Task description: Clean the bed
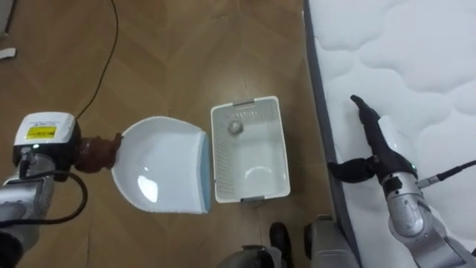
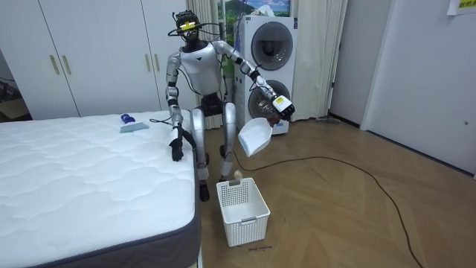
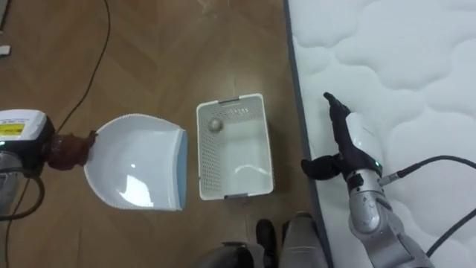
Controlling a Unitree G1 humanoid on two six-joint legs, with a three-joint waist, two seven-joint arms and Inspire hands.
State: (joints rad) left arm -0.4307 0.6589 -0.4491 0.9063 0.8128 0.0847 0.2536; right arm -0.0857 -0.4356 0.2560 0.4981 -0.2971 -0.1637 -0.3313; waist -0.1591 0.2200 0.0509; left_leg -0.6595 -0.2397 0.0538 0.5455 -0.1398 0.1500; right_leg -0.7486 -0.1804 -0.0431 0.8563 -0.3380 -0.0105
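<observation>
Dustpan [image 1: 160,173], grasped at its handle by the left hand [image 1: 95,151], has its lip at the white basket [image 1: 221,160] rim; a small ball [image 1: 235,127] is in mid-air, falling into the basket. Tilt steeply so nothing misses. Right hand [image 1: 379,141] rests released on the bed [image 1: 416,59] edge.

Robot stands at bed corner, back to stacked washing machines [image 2: 270,71]. Left hand [image 2: 281,109], on room view's right, holds white dustpan [image 2: 254,137] raised, tilted down above white basket [image 2: 242,210] on wood floor [image 2: 335,208]. Right hand [image 2: 177,148] rests, fingers straight, on mattress [image 2: 89,179] edge. Small blue object [image 2: 134,125] lies on mattress far side
</observation>
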